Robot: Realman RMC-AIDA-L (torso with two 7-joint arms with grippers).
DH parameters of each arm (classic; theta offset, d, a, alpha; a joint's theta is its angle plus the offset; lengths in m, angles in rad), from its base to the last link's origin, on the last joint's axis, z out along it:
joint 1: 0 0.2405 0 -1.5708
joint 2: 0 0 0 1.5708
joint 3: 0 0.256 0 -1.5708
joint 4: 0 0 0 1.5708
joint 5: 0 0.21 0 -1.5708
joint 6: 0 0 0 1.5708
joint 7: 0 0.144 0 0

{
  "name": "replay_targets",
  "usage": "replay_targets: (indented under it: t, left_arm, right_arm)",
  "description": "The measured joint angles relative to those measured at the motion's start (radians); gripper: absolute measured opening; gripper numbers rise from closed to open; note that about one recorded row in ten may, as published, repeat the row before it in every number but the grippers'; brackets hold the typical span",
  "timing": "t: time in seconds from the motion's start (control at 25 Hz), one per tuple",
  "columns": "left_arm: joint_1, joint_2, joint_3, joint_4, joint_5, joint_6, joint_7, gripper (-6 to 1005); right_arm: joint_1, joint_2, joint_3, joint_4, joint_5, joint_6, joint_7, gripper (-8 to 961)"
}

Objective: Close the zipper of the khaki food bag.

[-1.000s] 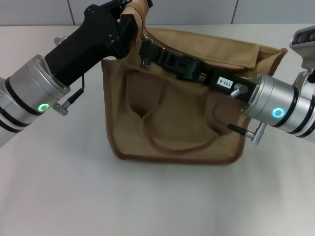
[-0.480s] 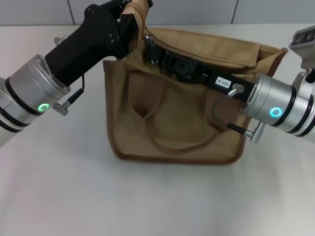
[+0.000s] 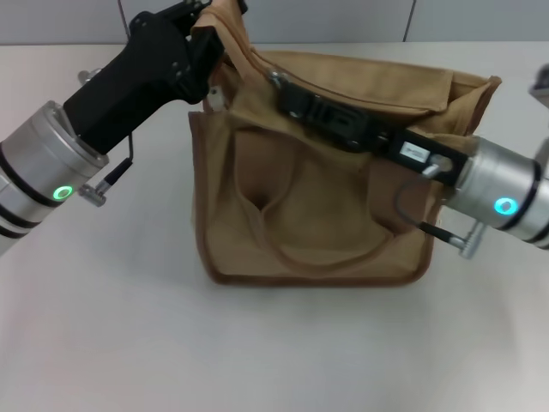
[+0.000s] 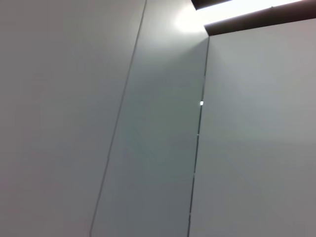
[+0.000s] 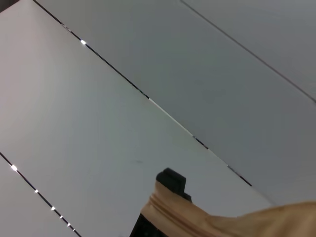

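**Desk:** What fills the frame?

**Photographer:** A pale counter (image 3: 103, 343), and at its centre the khaki food bag (image 3: 309, 215), standing upright with its strapped front toward the camera. Two arms close in on its top edge.

**Desk:** Where are they?

**Photographer:** The left gripper (image 3: 210, 30) sits in the upper left of the head view, clamped on the bag's raised top corner, with a fold of khaki cloth pulled up between its black fingers. The right gripper (image 3: 287, 86) reaches in from the right edge and lies along the top seam, just right of centre. Its tips are at the zipper (image 3: 279, 79), where a small silver glint shows. I cannot tell whether it is closed on the slider or merely touching it.

**Desk:** Do the wrist cameras help?

**Photographer:** Little. The left one shows only grey wall panels. The right one shows wall, a wedge of khaki fabric at the bottom and a black gripper tip behind it.

**Desk:** What would doing this step well take?

**Photographer:** In my judgement, the held corner should stay taut so the seam is straight, and the slider should be drawn level along the tape, not upward. A slack seam would likely snag it.
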Motion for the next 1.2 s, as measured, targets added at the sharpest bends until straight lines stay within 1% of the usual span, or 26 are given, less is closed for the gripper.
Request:
replay_targets:
  t: [0.2, 0.48, 0.76, 0.92, 1.04, 1.2]
  left_arm:
    - [0.026, 0.003, -0.027, 0.012, 0.000, 0.002, 0.000, 22]
    - [0.045, 0.004, -0.058, 0.024, 0.000, 0.002, 0.000, 22]
    - [0.056, 0.005, -0.075, 0.028, -0.001, 0.003, 0.000, 22]
    - [0.062, 0.005, -0.080, 0.027, -0.001, -0.001, 0.000, 22]
    - [0.067, 0.005, -0.088, 0.027, -0.002, -0.002, 0.000, 23]
    - [0.073, 0.003, -0.096, 0.021, -0.003, -0.005, 0.035, 23]
  right_arm:
    - [-0.070, -0.003, 0.007, -0.061, 0.001, -0.069, 0.034, 4]
    - [-0.171, -0.004, 0.025, -0.139, 0.003, -0.114, 0.077, 3]
    - [-0.253, -0.007, 0.087, -0.187, 0.005, -0.155, 0.094, 2]
    - [-0.283, -0.008, 0.116, -0.207, 0.013, -0.168, 0.091, 1]
    - [-0.289, -0.008, 0.139, -0.211, 0.016, -0.174, 0.075, 1]
    - [-0.291, -0.005, 0.159, -0.201, 0.019, -0.203, -0.015, 0]
